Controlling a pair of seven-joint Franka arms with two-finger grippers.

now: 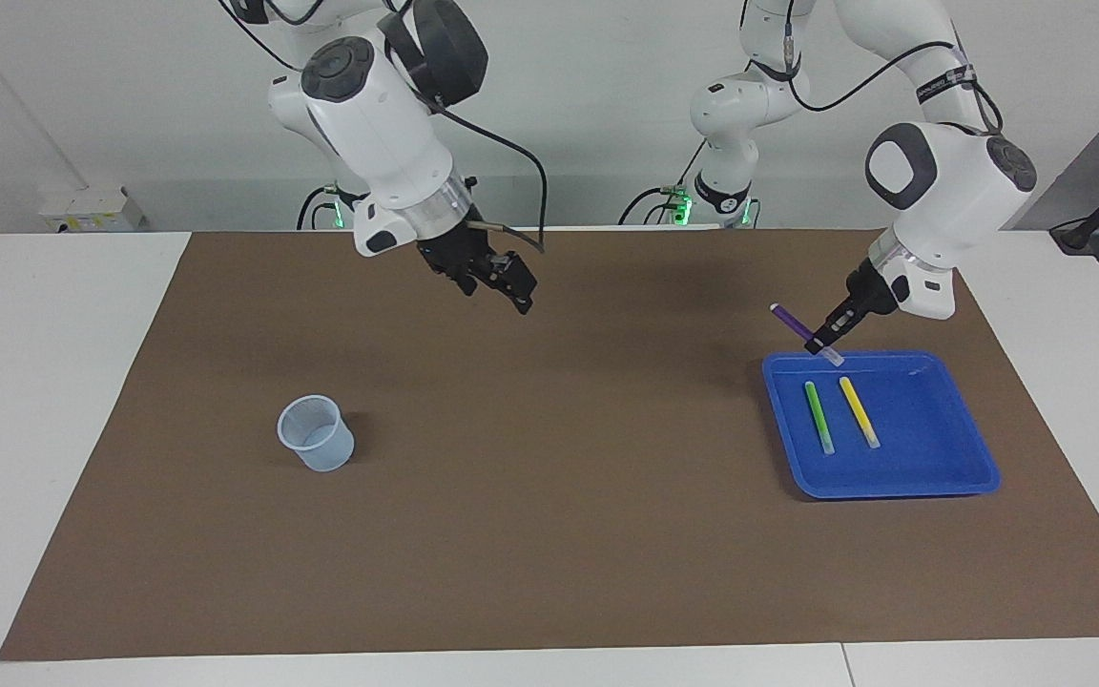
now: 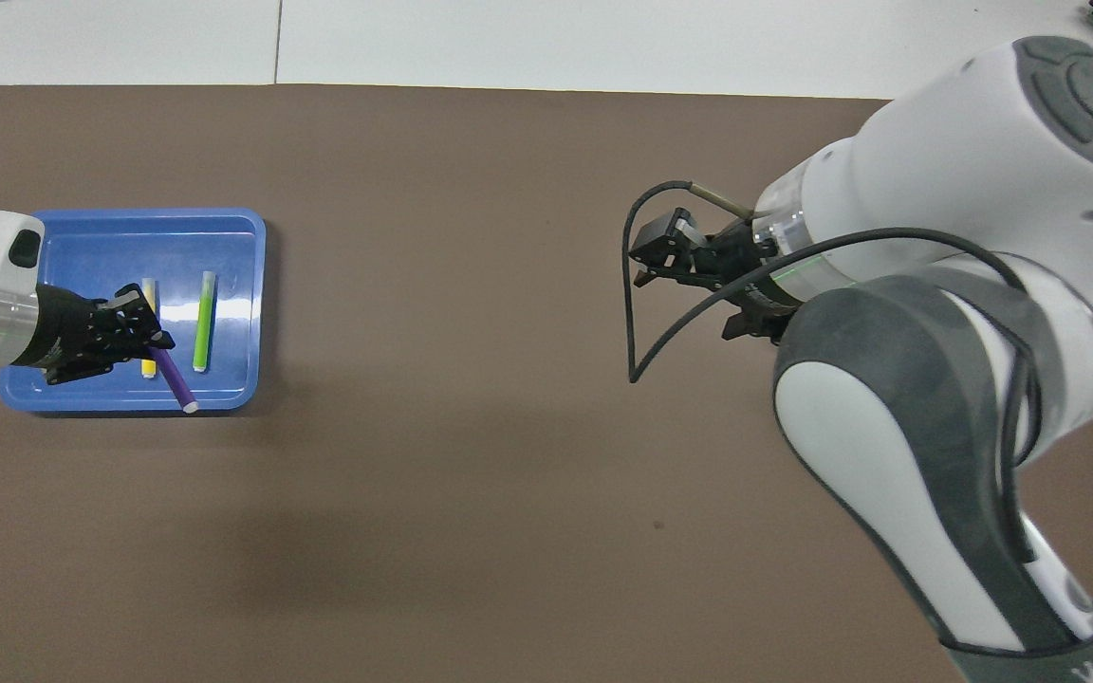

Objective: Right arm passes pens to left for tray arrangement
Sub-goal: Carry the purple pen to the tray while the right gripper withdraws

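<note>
Left gripper [image 1: 824, 345]: pinched the slim purple marker pen [image 1: 795, 323] near its whitish end, held up in the air over the rim of the tray on the robots' side.
Purple pen: slanted, its purple length rose away from the pinching fingertips; in the overhead view [image 2: 173, 378] it lay over the tray's rim nearest the robots.
Right gripper [image 1: 514, 283]: fingers spread apart, held nothing, raised over the bare brown mat [image 1: 549, 534] around the middle of the table, well apart from the left gripper.
Tray: shallow square bright-blue plastic tray [image 1: 950, 477], at the left arm's end of the table, directly under the left fingertips.
Pens in tray: 2, a green marker pen [image 1: 818, 416] and a yellow marker pen [image 1: 859, 411], flat, side by side, not touching, both below the left fingertips.
Cup: small translucent plastic cup [image 1: 316, 434], upright on the mat toward the right arm's end, well apart from both grippers.
</note>
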